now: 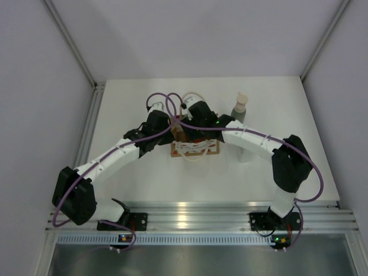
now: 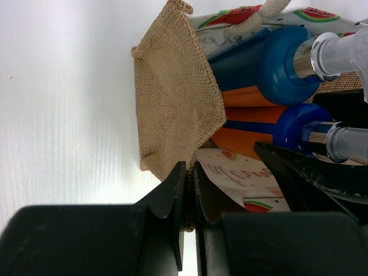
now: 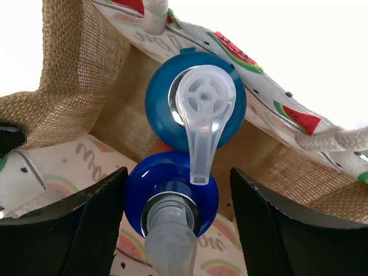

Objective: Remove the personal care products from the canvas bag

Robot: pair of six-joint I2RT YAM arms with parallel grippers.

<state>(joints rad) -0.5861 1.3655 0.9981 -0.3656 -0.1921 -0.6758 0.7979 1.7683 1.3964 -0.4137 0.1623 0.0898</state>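
Now, on my left side, my left gripper (image 2: pixel 188 178) is pinched tight on the burlap wall of the canvas bag (image 2: pixel 172 103), with nothing between the fingers but the cloth. That hold anchors the bag. I judge it should be firm while the other arm lifts, or the light bag may ride up with the bottle.

The bag sits mid-table (image 1: pixel 144 190) between my two arms, its mouth spread open. It has coarse brown burlap sides, pale panels printed with watermelon slices, and cream rope handles. Two bottles stand inside, pressed together. One is the teal-capped bottle (image 3: pixel 158 98) with a clear pump head, and below it in my right wrist view is the dark-blue-capped bottle (image 3: pixel 150 187). Orange shows on both bodies in the left wrist view.

My right gripper (image 3: pixel 178 178) is spread wide, one finger on each side of the dark-blue cap, gripping nothing that I can see. To do this well I would sink lower, past the cap onto the body, close squarely and draw straight up. The teal bottle's spout overhangs this cap and could snag.

Farthest right, the grey-green bottle (image 1: pixel 240 110) with its beige pump stands upright on the table, outside the bag and near it.
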